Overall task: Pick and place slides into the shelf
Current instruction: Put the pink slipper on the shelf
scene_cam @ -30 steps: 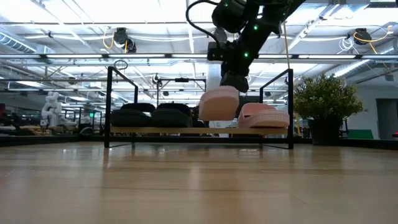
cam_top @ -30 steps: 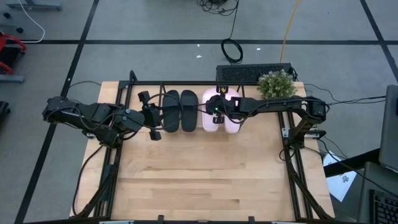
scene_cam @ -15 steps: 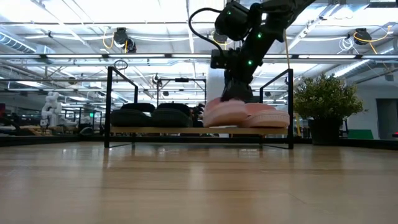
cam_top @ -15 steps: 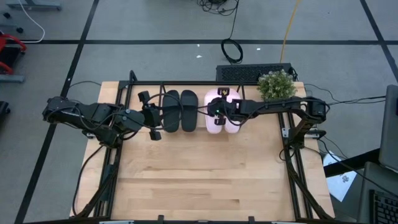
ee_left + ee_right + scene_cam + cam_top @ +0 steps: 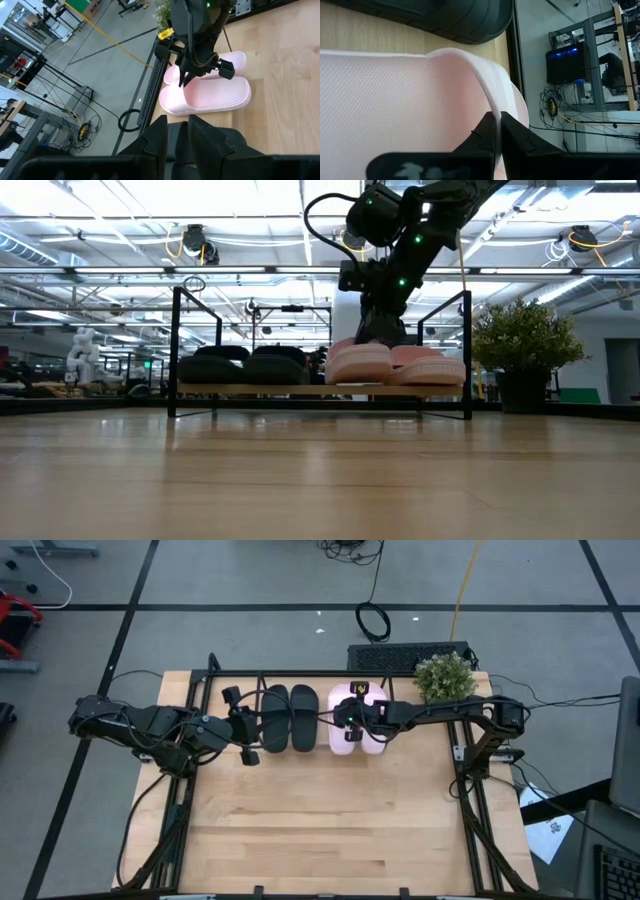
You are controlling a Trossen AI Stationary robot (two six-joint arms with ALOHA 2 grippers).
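**A:** So where's your right gripper (image 5: pixel 350 720) at? From the top I only see it parked over the shelf (image 5: pixel 213 668).

**B:** Yep, it's above the shelf's right half, sitting on the inner pink slide (image 5: pixel 343 730). Check your right wrist view: the two dark fingers (image 5: pixel 487 131) are pinched nearly together with the thin pink strap edge (image 5: pixel 492 95) caught between them. So you've got hold of that slide by its strap.

**A:** And is the slide down on the shelf or hanging?

**B:** In the low view its sole (image 5: pixel 358 366) looks level with the shelf's wood base (image 5: pixel 250 389) and lined up with the other pink slide (image 5: pixel 430 366) just beside it. I can't tell for sure if it's fully resting there, but it's inside the frame. The left wrist view shows both pink ones (image 5: pixel 210 95) side by side, touching.

**A:** The black pair?

**B:** Both black slides (image 5: pixel 288 717) sit in the shelf's left half, side by side, right next to the pink pair.

**A:** Your left arm?

**B:** Your left gripper (image 5: pixel 243 727) hangs at the shelf's left end, beside the outer black slide. Fingers stand a little apart, holding nothing
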